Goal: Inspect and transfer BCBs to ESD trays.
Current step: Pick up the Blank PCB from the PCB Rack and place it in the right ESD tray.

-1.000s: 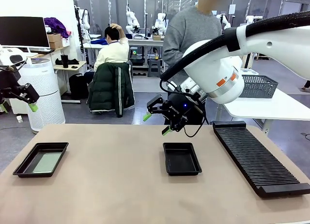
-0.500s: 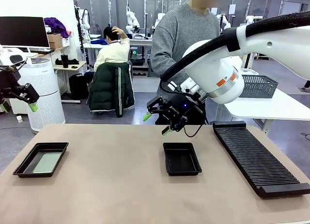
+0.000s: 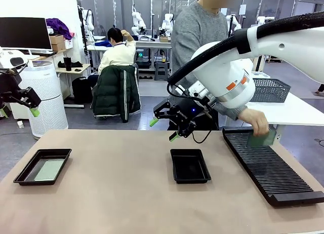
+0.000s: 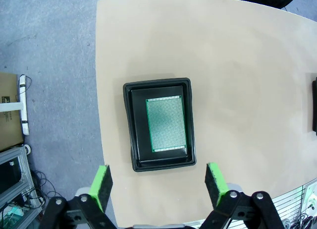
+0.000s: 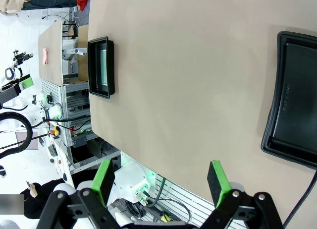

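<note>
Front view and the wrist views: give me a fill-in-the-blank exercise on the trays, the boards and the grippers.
1. The left tray holds exactly ____ green board.
2. The middle tray is ____.
3. The person's hand holds a second board above the slotted rack on the robot's ____ side.
4. The left gripper and right gripper both have their jaws ____.
Missing words: one; empty; right; open.
</note>
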`<state>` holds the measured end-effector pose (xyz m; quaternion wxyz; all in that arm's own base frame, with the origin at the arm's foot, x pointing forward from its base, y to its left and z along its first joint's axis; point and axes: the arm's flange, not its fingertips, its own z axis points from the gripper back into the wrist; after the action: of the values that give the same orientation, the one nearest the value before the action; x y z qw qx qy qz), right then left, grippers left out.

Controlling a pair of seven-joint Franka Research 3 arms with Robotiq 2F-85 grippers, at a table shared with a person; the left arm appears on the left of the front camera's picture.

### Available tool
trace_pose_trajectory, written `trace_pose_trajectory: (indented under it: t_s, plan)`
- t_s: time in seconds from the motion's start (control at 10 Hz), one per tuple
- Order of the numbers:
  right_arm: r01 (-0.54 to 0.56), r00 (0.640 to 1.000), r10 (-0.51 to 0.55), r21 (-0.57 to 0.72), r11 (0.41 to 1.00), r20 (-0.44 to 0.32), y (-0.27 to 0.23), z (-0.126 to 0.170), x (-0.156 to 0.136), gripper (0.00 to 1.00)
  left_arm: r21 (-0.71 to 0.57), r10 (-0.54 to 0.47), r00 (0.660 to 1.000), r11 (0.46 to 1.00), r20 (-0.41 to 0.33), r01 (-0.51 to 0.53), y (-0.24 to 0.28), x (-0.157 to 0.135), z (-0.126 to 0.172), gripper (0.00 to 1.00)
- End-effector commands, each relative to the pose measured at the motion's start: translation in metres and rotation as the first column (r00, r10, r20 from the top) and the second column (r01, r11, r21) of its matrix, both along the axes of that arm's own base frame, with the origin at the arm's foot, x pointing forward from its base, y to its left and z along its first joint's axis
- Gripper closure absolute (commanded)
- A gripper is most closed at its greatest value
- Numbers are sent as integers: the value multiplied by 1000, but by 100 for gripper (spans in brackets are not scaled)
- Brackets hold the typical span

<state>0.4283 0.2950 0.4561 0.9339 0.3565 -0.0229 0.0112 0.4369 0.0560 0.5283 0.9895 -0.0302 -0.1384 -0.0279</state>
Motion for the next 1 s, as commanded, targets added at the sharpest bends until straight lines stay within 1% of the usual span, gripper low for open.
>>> trace_pose_trajectory:
  t_s: [0.0,0.9]
  plan:
    - [1,1000,-1,-1,1000,-1,-1,-1,0,0,1,2,1000,1000,4,-2,0,-2,-2,0]
    - [1,1000,-1,-1,1000,-1,-1,-1,0,0,1,2,1000,1000,4,-2,0,-2,-2,0]
